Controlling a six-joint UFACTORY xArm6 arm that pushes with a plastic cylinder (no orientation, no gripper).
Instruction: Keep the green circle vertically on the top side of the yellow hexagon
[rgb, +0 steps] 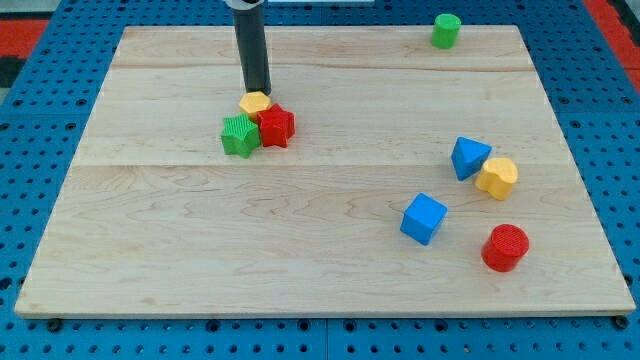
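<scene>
Green circle (446, 30) sits at the board's (320, 250) top right edge, well apart from the yellow hexagon (497, 178), which touches a red star. No jaws here: my tip (258, 90) sits just above that yellow hexagon (255, 102) near centre-left.

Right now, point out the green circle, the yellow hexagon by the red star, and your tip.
green circle (446, 30): camera view, on its front side wall.
yellow hexagon (497, 176): camera view, on its top face, touching the red star.
my tip (258, 90): camera view, the rod's very end, just above the yellow hexagon (254, 103).
</scene>
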